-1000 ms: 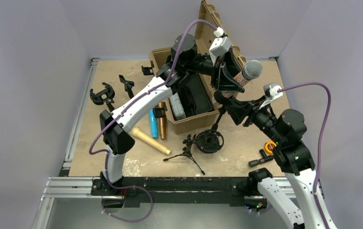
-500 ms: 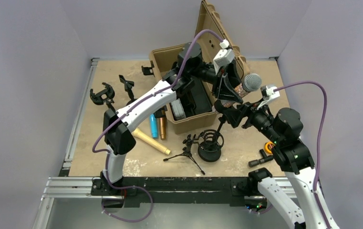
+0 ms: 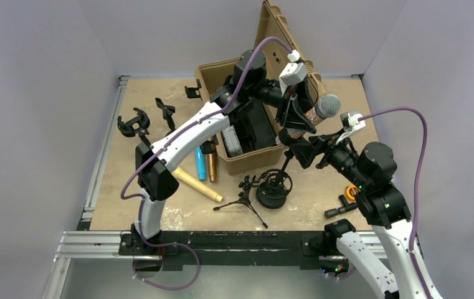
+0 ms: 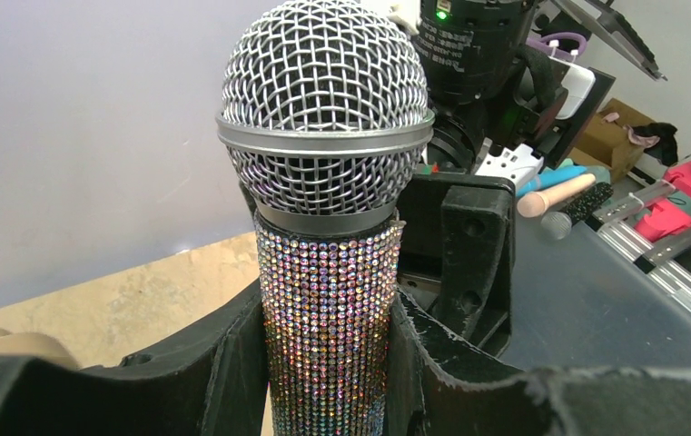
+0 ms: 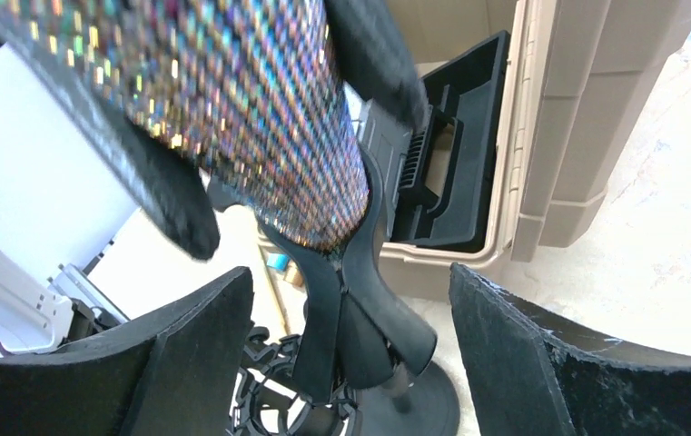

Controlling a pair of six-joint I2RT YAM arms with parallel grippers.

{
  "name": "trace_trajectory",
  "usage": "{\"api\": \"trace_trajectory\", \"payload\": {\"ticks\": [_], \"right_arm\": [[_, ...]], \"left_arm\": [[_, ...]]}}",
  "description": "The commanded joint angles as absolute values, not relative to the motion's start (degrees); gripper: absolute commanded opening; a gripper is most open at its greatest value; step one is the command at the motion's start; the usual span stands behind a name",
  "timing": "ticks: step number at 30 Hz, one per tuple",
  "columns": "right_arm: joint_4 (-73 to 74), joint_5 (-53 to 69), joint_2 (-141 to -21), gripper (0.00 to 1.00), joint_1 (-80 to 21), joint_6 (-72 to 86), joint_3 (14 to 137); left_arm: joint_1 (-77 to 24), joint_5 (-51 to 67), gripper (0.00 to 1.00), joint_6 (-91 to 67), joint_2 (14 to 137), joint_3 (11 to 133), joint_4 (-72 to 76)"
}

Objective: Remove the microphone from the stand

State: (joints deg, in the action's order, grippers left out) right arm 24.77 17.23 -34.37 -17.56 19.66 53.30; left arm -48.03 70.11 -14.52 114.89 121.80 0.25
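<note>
top looks down; close wrist views share microphone (image 4: 328,272).

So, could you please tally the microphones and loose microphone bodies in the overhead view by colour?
Sparkly microphone with silver mesh head: 1
Gold microphone body: 1
Blue microphone body: 1
Copper microphone body: 1
Total: 4
</note>
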Motion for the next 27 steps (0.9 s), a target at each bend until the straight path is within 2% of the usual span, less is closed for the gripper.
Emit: {"api": "trace_trajectory", "payload": {"ticks": [1,14,18,27], "right_arm": [[22.09,18.90,-34.66,0.77,-17.30,19.85,52.80],[21.39,17.42,-36.55,0.73,-17.29,19.49,52.87],[21.28,17.66,-36.67,0.69,-17.31,19.53,52.22],[20.95,17.63,-36.09,0.69,-17.64,19.75,51.88]], "left_arm": [[-46.77,69.51,0.00,-14.44,115.21,128.52,1.95],[-46.77,69.68,0.00,-18.20,116.33,129.51,5.35],[-46.76,69.78,0.00,-19.47,117.40,131.46,5.60],[-46.55,69.87,0.00,-19.69,118.53,134.38,4.22]]}}
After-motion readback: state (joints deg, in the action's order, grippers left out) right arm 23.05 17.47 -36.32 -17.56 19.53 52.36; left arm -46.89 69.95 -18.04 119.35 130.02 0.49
